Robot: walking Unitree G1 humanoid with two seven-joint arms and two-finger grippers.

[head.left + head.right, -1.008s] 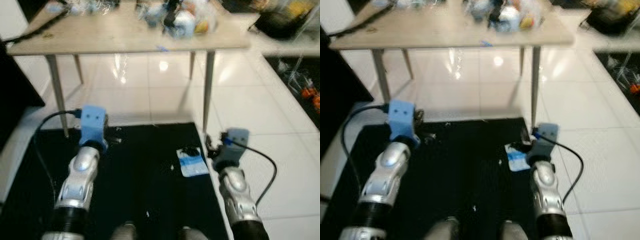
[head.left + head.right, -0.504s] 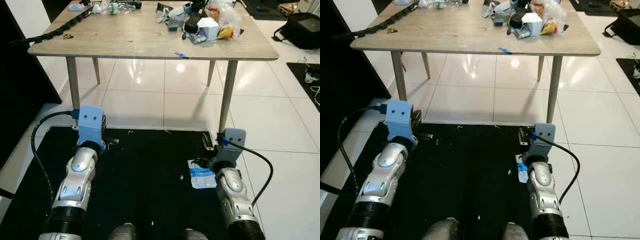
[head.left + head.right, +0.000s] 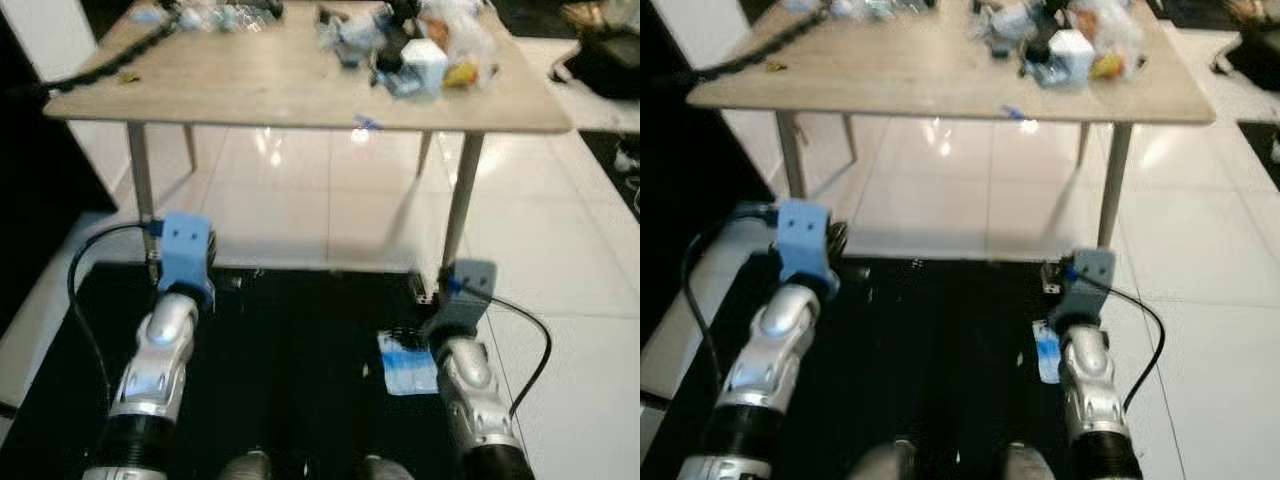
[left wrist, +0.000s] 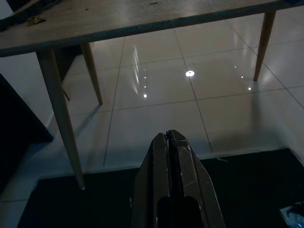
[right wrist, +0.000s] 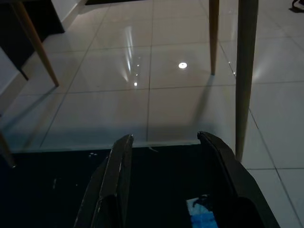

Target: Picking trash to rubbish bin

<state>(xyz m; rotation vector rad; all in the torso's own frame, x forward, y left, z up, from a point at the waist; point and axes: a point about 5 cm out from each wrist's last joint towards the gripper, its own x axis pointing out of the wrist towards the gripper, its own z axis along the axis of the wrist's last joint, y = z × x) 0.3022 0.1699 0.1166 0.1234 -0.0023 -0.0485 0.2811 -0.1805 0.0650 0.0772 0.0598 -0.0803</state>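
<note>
**Trash wrapper on the black mat, beside the right arm**

Trash here is a blue-and-white wrapper [image 3: 407, 363] lying flat on the black mat [image 3: 290, 350], near the mat's right edge and just beside the right arm's wrist.

White glossy floor tiles [image 3: 300, 200] spread beyond the mat. A pale wooden surface [image 3: 300, 85] on slim legs stands over them, its far right part heaped with blurred clutter [image 3: 420, 50], and a dark cable [image 3: 110, 65] trails along its left side.

Both silver arms reach forward over the mat, each capped by a blue wrist block. Seen from its wrist camera, the left pincer [image 4: 169, 142] is clenched, its two black fingers pressed together with nothing between them, aimed toward the mat's far edge. The right pincer [image 5: 167, 142] is released, fingers spread wide, and the wrapper [image 5: 202, 216] lies on the mat low between them, untouched.
</note>
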